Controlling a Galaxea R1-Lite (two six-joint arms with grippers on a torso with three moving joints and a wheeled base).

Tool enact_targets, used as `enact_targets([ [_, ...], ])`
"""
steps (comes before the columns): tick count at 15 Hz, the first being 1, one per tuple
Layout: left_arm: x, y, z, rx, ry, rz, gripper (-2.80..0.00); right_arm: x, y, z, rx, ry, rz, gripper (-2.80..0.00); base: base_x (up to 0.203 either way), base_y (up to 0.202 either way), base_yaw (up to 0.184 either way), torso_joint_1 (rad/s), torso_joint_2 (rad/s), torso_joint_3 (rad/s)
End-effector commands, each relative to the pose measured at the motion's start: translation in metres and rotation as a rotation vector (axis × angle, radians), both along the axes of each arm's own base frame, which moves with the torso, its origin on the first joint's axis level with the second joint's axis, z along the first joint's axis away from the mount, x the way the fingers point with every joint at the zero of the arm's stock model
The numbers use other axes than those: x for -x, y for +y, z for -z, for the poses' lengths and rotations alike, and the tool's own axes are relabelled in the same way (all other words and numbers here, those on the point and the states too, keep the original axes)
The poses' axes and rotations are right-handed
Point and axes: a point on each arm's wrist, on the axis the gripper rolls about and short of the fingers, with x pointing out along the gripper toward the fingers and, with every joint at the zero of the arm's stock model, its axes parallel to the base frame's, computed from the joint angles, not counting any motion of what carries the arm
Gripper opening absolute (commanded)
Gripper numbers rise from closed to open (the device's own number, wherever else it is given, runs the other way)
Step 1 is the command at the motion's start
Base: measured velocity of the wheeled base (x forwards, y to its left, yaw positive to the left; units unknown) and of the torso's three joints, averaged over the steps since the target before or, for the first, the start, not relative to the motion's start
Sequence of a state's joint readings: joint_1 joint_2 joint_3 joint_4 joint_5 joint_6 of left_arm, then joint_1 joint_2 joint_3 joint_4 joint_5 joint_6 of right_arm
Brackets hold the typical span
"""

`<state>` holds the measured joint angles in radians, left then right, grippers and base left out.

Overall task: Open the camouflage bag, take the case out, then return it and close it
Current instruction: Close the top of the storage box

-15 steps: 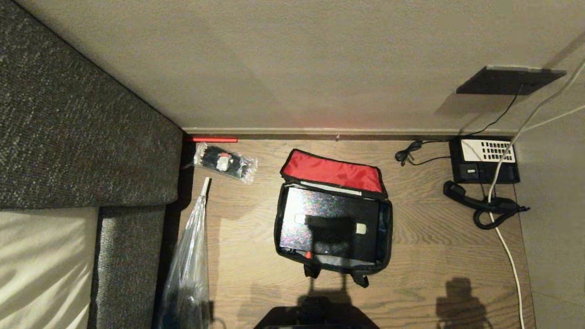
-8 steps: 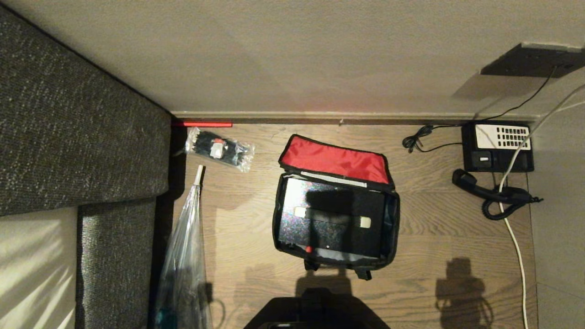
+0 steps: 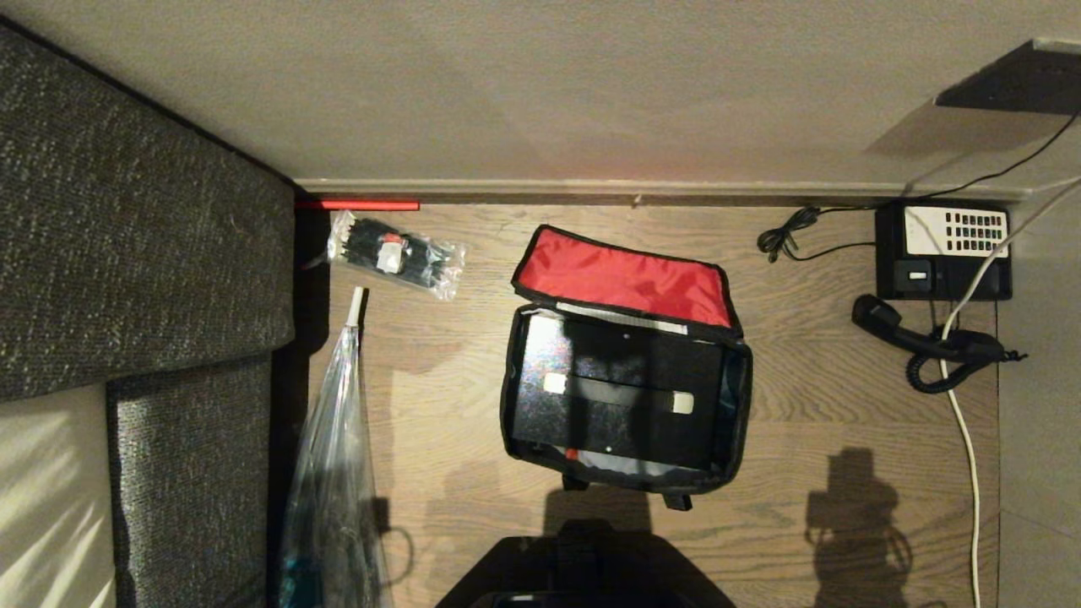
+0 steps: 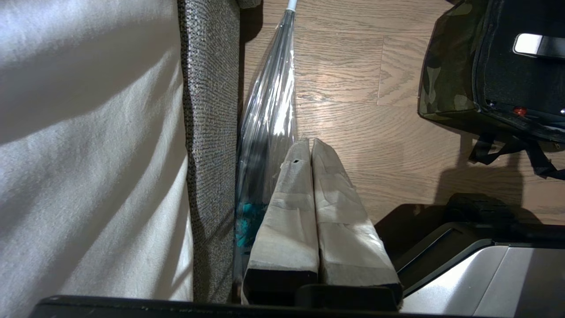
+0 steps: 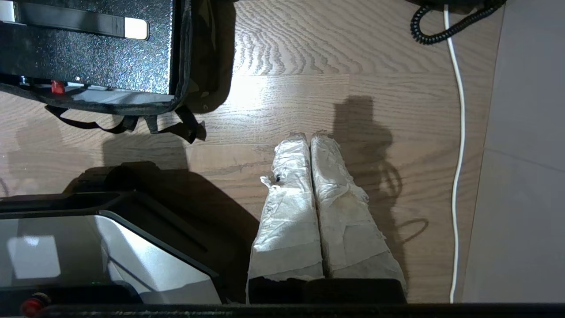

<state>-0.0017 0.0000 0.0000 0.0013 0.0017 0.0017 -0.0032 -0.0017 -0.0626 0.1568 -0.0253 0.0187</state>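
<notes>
The camouflage bag (image 3: 737, 405) lies open on the wooden floor, its red-lined flap (image 3: 621, 279) folded back toward the wall. Inside it sits the flat black case (image 3: 616, 393) with a handle that has two pale metal ends. The bag's camouflage side (image 4: 441, 84) shows in the left wrist view, and its black straps (image 5: 176, 126) in the right wrist view. My left gripper (image 4: 309, 143) hangs shut above bare floor, left of the bag. On the bag's right, my right gripper (image 5: 309, 138) is shut and empty too. Neither arm appears in the head view.
A grey sofa (image 3: 143, 253) stands at the left, with a clear plastic-wrapped umbrella (image 3: 334, 473) along it. A clear packet of black items (image 3: 393, 253) lies near the wall. A black desk phone (image 3: 942, 249), its handset (image 3: 916, 342) and a white cable (image 3: 967, 456) are at the right.
The whole head view has shifted: the bag, phone and packet sit higher in the picture and look a little nearer. That is camera motion; nothing on the floor has moved.
</notes>
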Motion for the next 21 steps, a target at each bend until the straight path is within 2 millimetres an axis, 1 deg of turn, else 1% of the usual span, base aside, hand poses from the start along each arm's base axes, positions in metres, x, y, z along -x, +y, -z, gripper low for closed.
enact_targets([
  [1,0.000,0.000,0.000,0.000,0.000,0.000,-2.80,0.003,0.000,-0.007,0.000,-0.015,-0.002,-2.80,0.000,0.000,0.000,0.000,0.00,0.000],
  [3,0.000,0.000,0.000,0.000,0.000,0.000,-2.80,0.020,0.001,-0.035,-0.001,-0.040,-0.027,-2.80,0.000,0.000,0.000,0.000,0.00,0.000],
  [4,0.000,0.000,0.000,0.000,0.000,0.000,-2.80,0.034,0.001,-0.051,-0.003,-0.033,-0.058,-2.80,0.000,0.000,0.000,0.000,0.00,0.000],
  [5,0.000,0.000,0.000,0.000,0.000,0.000,-2.80,0.047,0.002,-0.061,-0.007,-0.017,-0.094,-2.80,0.000,0.000,0.000,0.000,0.00,0.000],
  [6,0.000,0.000,0.000,0.000,0.000,0.000,-2.80,0.055,0.003,-0.064,-0.013,0.017,-0.127,-2.80,0.000,0.000,0.000,0.000,0.00,0.000],
  [7,0.000,0.000,0.000,0.000,0.000,0.000,-2.80,0.059,0.004,-0.062,-0.021,0.061,-0.164,-2.80,0.000,0.000,0.000,0.000,0.00,0.000],
  [9,0.000,0.000,0.000,0.000,0.000,0.000,-2.80,0.062,0.006,-0.057,-0.045,0.133,-0.279,-2.80,0.000,0.000,0.000,0.000,0.00,0.000],
  [10,0.000,0.000,0.000,0.000,0.000,0.000,-2.80,0.058,0.007,-0.060,-0.052,0.167,-0.292,-2.80,0.000,0.000,0.000,0.000,0.00,0.000],
  [11,0.000,0.000,0.000,0.000,0.000,0.000,-2.80,0.051,0.007,-0.070,-0.070,0.215,-0.301,-2.80,0.000,0.000,0.000,0.000,0.00,0.000],
  [12,0.000,0.000,0.000,0.000,0.000,0.000,-2.80,0.038,0.007,-0.083,-0.102,0.273,-0.308,-2.80,0.000,0.000,0.000,0.000,0.00,0.000],
  [13,0.000,0.000,0.000,0.000,0.000,0.000,-2.80,0.017,0.007,-0.097,-0.140,0.363,-0.313,-2.80,0.000,0.000,0.000,0.000,0.00,0.000],
  [14,0.000,0.000,0.000,0.000,0.000,0.000,-2.80,-0.015,0.007,-0.107,-0.177,0.475,-0.311,-2.80,0.000,0.000,0.000,0.000,0.00,0.000],
  [15,0.000,0.000,0.000,0.000,0.000,0.000,-2.80,-0.051,0.008,-0.112,-0.209,0.579,-0.303,-2.80,0.000,0.000,0.000,0.000,0.00,0.000],
  [16,0.000,0.000,0.000,0.000,0.000,0.000,-2.80,-0.090,0.008,-0.112,-0.241,0.671,-0.292,-2.80,0.000,0.000,0.000,0.000,0.00,0.000],
  [17,0.000,0.000,0.000,0.000,0.000,0.000,-2.80,-0.128,0.009,-0.105,-0.269,0.741,-0.281,-2.80,0.000,0.000,0.000,0.000,0.00,0.000],
  [19,0.000,0.000,0.000,0.000,0.000,0.000,-2.80,-0.195,0.011,-0.081,-0.321,0.828,-0.261,-2.80,0.000,0.000,0.000,0.000,0.00,0.000],
  [20,0.000,0.000,0.000,0.000,0.000,0.000,-2.80,-0.229,0.012,-0.068,-0.366,0.833,-0.249,-2.80,0.000,0.000,0.000,0.000,0.00,0.000],
  [21,0.000,0.000,0.000,0.000,0.000,0.000,-2.80,-0.260,0.014,-0.057,-0.431,0.803,-0.242,-2.80,0.000,0.000,0.000,0.000,0.00,0.000],
])
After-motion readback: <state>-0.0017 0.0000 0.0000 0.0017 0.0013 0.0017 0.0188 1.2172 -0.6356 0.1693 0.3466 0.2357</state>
